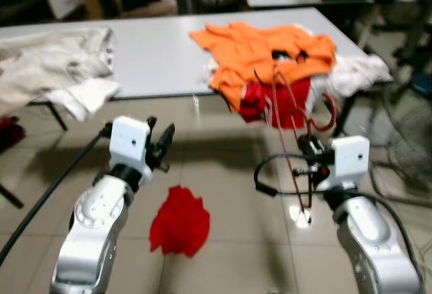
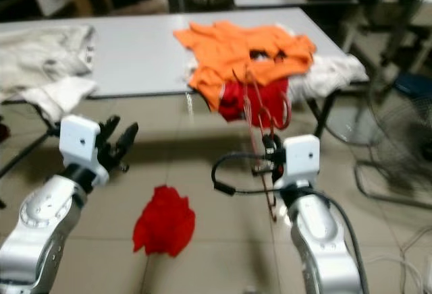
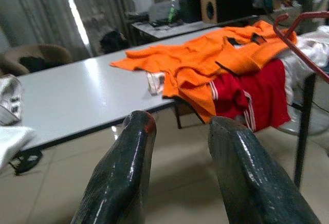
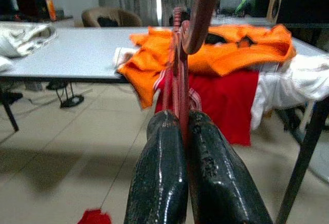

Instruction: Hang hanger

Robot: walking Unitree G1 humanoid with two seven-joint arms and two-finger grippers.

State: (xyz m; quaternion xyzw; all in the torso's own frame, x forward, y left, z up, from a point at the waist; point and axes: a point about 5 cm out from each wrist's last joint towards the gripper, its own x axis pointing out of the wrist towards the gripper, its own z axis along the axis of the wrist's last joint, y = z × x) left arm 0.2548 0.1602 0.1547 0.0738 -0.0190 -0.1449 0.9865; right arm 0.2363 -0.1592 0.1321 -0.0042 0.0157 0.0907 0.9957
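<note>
Red thin wire hanger [image 1: 291, 132] pinched upright in right gripper [image 4: 181, 126] at frame's lower right, carried for hanging; left gripper [image 3: 177, 131] spread, empty, facing white counter [image 1: 155, 51].

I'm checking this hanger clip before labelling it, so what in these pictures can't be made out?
- Red hanger: head views blur its thin wire, so its full outline is unclear; in the right wrist view the top edge cuts off its hook.
- Right gripper: jaws closed on the hanger; the grip point is hidden between them.
- Hanging rail or rack: not visible.
- Clothes under the orange shirt: covered, so their number is unclear.
- Red cloth on the floor: crumpled, type unclear.
</note>
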